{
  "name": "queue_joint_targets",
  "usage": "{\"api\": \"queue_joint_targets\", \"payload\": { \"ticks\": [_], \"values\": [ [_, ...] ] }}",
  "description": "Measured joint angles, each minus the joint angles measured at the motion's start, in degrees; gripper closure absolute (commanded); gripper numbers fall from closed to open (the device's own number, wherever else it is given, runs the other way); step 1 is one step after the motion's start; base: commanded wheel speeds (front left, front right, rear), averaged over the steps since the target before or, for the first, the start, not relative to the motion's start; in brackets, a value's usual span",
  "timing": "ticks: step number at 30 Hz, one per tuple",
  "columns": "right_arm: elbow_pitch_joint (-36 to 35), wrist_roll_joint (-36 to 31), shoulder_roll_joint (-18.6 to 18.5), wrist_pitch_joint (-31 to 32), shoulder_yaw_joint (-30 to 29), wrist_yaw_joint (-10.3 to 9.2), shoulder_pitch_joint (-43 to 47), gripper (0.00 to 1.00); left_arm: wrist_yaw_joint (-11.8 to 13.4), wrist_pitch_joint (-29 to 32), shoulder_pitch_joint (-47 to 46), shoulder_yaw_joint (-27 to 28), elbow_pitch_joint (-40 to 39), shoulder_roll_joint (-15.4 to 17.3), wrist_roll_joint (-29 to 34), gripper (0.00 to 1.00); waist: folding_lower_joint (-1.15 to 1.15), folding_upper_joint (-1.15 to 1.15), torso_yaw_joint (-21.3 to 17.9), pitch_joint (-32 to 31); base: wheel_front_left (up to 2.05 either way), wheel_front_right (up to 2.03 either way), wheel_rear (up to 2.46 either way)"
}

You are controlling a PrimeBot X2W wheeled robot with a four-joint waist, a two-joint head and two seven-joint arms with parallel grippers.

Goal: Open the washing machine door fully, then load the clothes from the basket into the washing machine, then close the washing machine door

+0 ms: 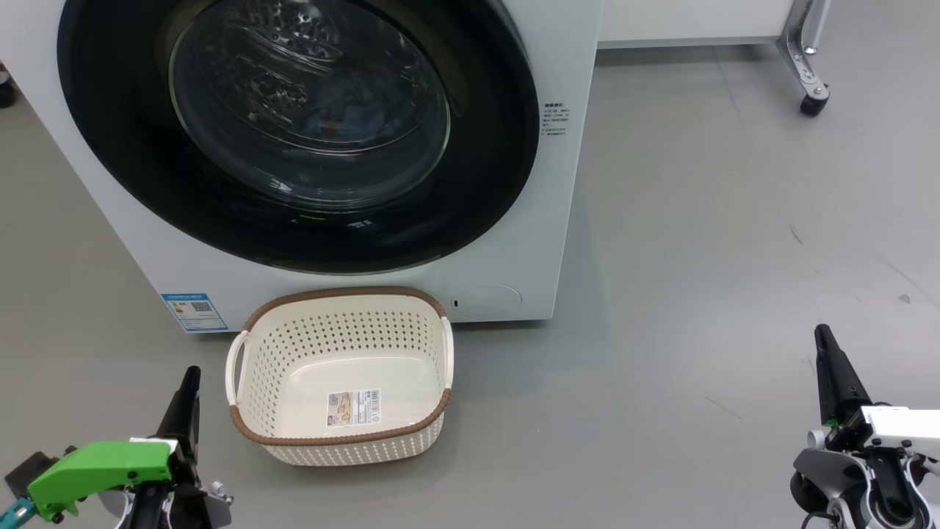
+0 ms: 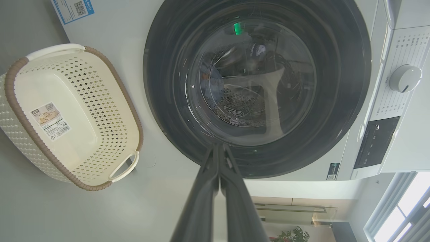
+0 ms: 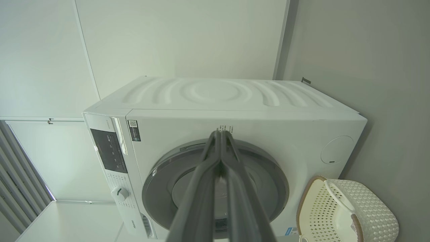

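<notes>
The washing machine [image 1: 514, 242] stands white before me, and its door [image 1: 125, 147], black-rimmed with a glass bowl, sits flush and closed. Behind the glass, dim bluish clothes [image 1: 345, 110] lie in the steel drum. The cream basket [image 1: 345, 292] sits on the floor just in front of the machine, with just its label sticker inside. My left gripper [image 1: 189, 378] is shut, low at the basket's left, holding nothing. My right gripper [image 1: 822, 338] is shut, far right over bare floor. The left wrist view has the left gripper [image 2: 218, 146] pointing at the door [image 2: 168, 101]. The right gripper [image 3: 220, 133] points at the machine [image 3: 235, 97].
A white cabinet's castor leg [image 1: 808, 73] stands on the grey floor at the upper right. The control panel with a round knob [image 2: 404, 78] lies along the machine's top edge. Open floor stretches to the right of the machine.
</notes>
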Motion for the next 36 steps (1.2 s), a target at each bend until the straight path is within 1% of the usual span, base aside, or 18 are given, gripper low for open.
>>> {"api": "queue_joint_targets", "payload": {
  "ticks": [36],
  "values": [
    [0.00, 0.00, 0.07, 0.41, -0.12, 0.00, 0.00, 1.00, 0.00, -0.01, 0.00, -0.01, -0.03, 0.00, 0.00, 1.00, 0.00, 0.00, 0.00, 0.00, 0.00, 0.00, 0.00]
  ]
}}
